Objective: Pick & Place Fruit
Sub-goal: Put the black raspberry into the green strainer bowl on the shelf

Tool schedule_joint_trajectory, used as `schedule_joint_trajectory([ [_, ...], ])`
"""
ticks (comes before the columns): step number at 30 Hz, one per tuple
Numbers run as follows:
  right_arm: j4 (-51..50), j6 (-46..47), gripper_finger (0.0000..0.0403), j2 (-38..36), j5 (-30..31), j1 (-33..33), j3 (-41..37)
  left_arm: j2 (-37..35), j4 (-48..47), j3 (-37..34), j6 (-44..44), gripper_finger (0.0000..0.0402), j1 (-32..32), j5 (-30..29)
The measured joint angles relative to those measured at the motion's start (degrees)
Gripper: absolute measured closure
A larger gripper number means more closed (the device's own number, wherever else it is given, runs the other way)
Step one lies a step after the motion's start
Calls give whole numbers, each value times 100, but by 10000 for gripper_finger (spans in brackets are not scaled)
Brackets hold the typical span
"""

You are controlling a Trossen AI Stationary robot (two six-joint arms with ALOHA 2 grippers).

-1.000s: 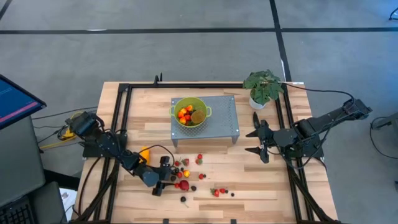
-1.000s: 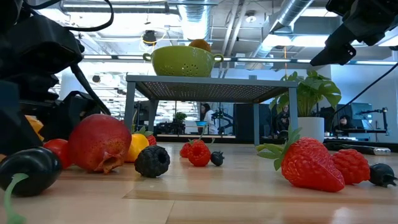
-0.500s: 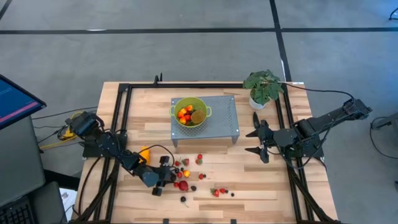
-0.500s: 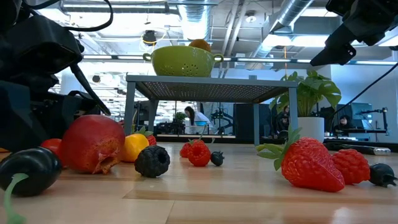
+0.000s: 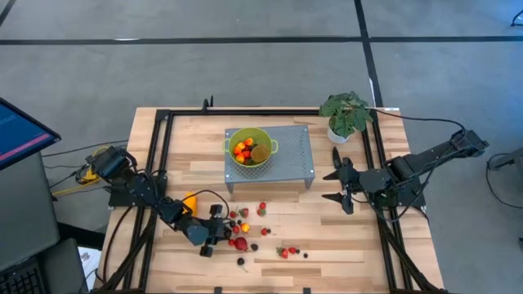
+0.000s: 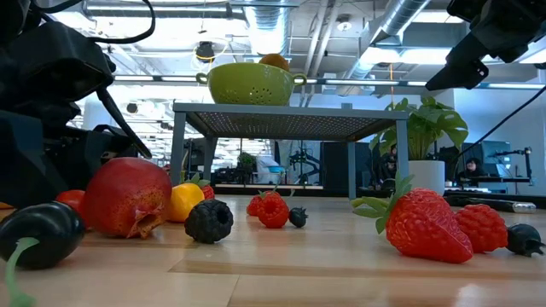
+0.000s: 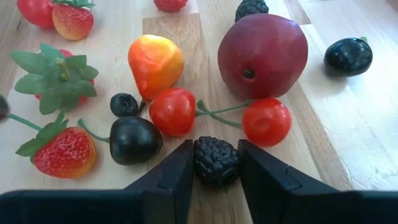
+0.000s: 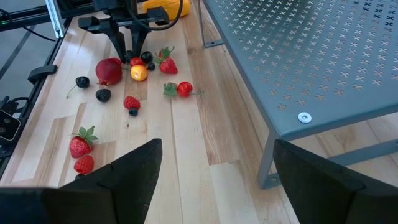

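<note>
so the left gripper [image 7: 216, 163] is down in the fruit pile near the front-left of the table, fingers pinched in on a blackberry [image 7: 216, 162], one pad on each side of it, still sitting on the wood. looks like a proper grip from the wrist view, though i can't really tell how firmly the pads bite. around it: a red cherry at about 11 o'clock from the berry, another one [image 7: 266, 121] at 1 o'clock, a dark cherry [image 7: 135, 140] at 9 o'clock, and the big red fruit [image 7: 262, 56] further up at 1 o'clock. if i were doing this, i'd lift straight up first, since those green stems run just above the berry and dragging sideways would probably roll the cherries. then carry it over to the green colander [image 5: 250, 149] on the grey stand [image 5: 294, 151], which already has fruit in it. right gripper [image 5: 341, 186] just hangs wide open, empty, beside the stand at its 3 o'clock side.
</note>
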Motion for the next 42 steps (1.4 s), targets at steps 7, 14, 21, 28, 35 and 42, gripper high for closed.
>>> schedule_joint_trajectory([
  [7,-1,0,101,0,0,-1,0,-186,2,-27,-4,289,3,100],
  [14,0,-1,101,0,1,0,0,-1026,158,-17,-3,289,40,55],
  [21,2,1,101,0,-1,-1,0,-1969,912,-15,628,289,415,-339],
  [28,5,0,101,0,0,-1,0,-2598,2234,-7,1831,289,1265,-388],
  [35,7,1,101,2,-1,0,0,-2866,2571,-2,2446,289,2390,-391],
  [42,9,0,101,0,-1,-1,0,-2818,2537,-2,2426,289,3227,-389],
])
